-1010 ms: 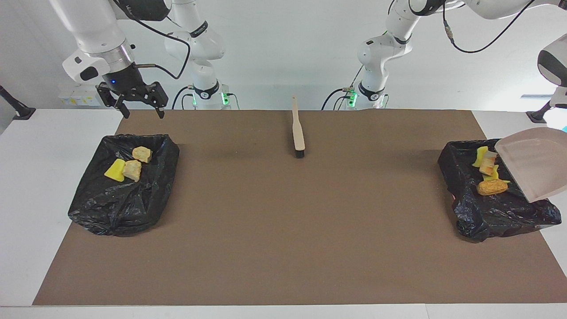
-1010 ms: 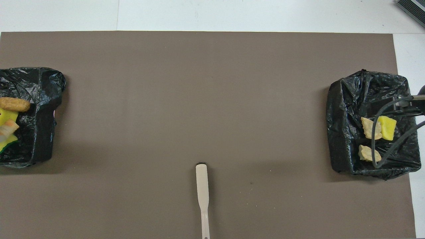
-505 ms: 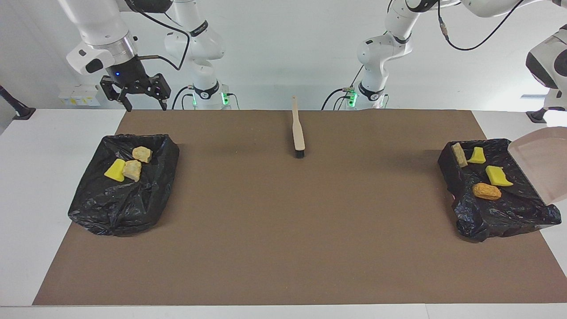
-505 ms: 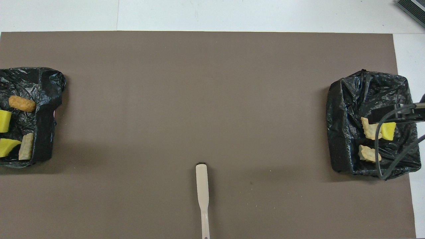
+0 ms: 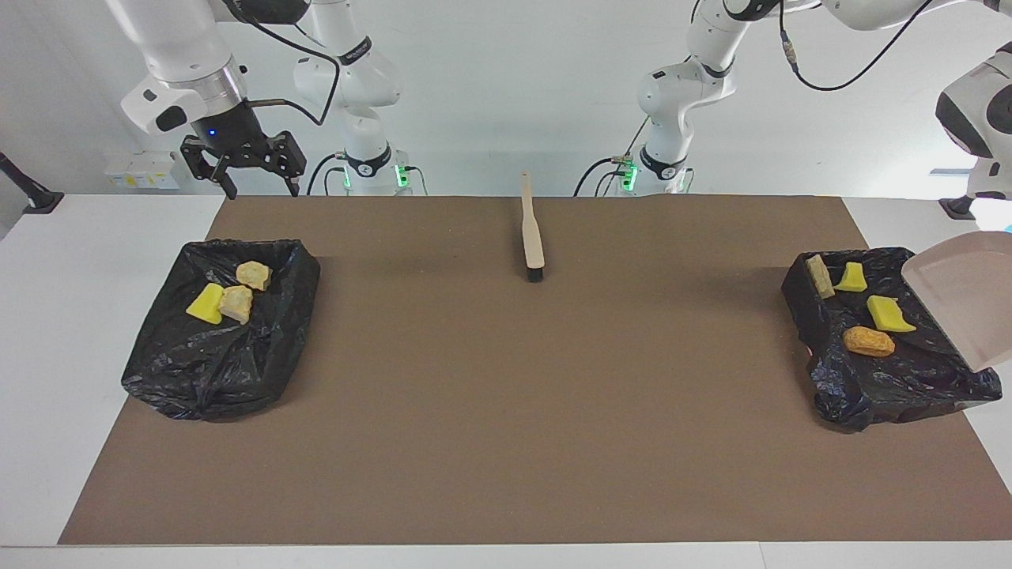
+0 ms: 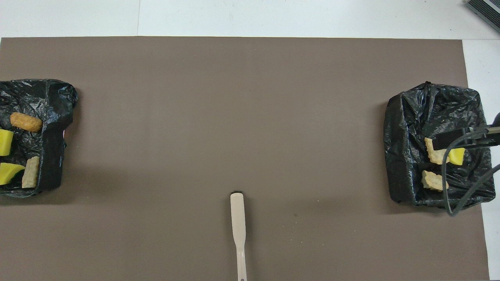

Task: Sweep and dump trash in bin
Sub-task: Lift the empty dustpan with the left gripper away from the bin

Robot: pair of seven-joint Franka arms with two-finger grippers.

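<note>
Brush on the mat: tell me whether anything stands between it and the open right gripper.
Nothing visible does. The brush lies alone on bare brown mat; the right gripper hangs open above its trash bin. All trash already sits in the bins.

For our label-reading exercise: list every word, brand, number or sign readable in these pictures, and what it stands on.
None can be read.
The beige hand brush, both black bin bags, the beige dustpan and the brown table mat are unmarked.
</note>
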